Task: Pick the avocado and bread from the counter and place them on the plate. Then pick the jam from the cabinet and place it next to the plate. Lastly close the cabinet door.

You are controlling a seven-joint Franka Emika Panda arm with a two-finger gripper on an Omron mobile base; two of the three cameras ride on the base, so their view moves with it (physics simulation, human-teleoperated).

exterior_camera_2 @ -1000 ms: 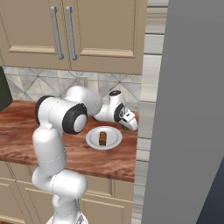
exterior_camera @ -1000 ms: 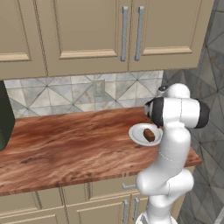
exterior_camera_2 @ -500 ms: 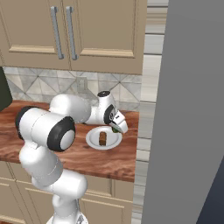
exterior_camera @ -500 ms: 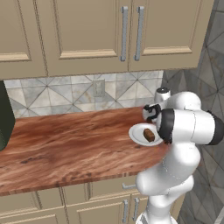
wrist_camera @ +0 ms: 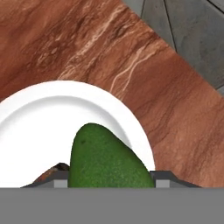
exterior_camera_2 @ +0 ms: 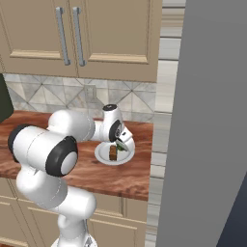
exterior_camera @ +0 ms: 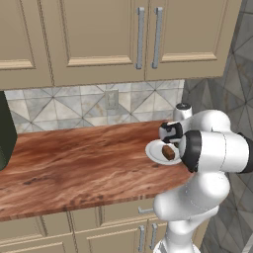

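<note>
**A:** Since the bread (exterior_camera_2: 113, 153) already sits on the plate (exterior_camera_2: 103, 155), lower middle of the right base frame, why's the gripper (exterior_camera_2: 121, 144) parked right over it?

**B:** Looks like it's bringing the avocado (wrist_camera: 107, 163) in. Hand view has it at bottom center, pinched between the jaws, above the plate's rim, so it drops beside the bread rather than onto the counter (exterior_camera: 74, 163).

Gripper hides most of bread (wrist_camera: 51, 172); pincer tips show.
</note>
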